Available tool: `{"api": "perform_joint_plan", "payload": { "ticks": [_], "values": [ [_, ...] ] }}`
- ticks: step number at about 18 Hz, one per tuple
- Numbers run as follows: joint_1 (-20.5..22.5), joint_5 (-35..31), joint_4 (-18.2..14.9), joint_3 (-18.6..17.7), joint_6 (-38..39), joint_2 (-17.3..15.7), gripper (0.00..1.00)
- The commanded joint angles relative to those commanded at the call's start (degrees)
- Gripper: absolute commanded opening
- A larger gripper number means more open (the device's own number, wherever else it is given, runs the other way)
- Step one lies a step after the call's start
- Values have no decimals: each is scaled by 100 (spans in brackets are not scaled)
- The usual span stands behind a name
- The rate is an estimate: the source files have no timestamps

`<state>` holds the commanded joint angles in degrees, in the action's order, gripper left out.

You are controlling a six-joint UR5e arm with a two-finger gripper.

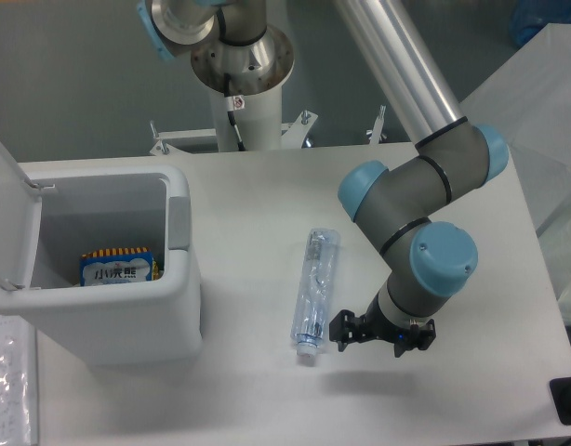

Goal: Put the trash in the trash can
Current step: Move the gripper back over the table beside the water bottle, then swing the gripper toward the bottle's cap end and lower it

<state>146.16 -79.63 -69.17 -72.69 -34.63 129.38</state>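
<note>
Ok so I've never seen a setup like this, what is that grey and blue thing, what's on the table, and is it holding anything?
The grey tube with blue caps is a robot arm, bolted to a post at the back of a white table. One fixed camera looks down on it from above and in front. At the arm's tip is a black two-finger gripper; it is open and holds nothing. It sits low over the table, just right of a clear plastic bottle that lies on its side, white cap toward the camera. At left stands a white bin with its lid up. Inside it lies a blue-and-orange snack packet. So one piece of trash is binned, and the bottle is not yet.
</note>
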Motion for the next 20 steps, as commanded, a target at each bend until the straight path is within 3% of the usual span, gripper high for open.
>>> {"api": "perform_joint_plan", "payload": {
  "ticks": [10,14,20],
  "values": [
    [-105,-105,-17,-35,0,79,100],
    [-158,-132,-176,-9,0,61,100],
    [-281,-132,-193,158,0,79,100]
  ]
}}
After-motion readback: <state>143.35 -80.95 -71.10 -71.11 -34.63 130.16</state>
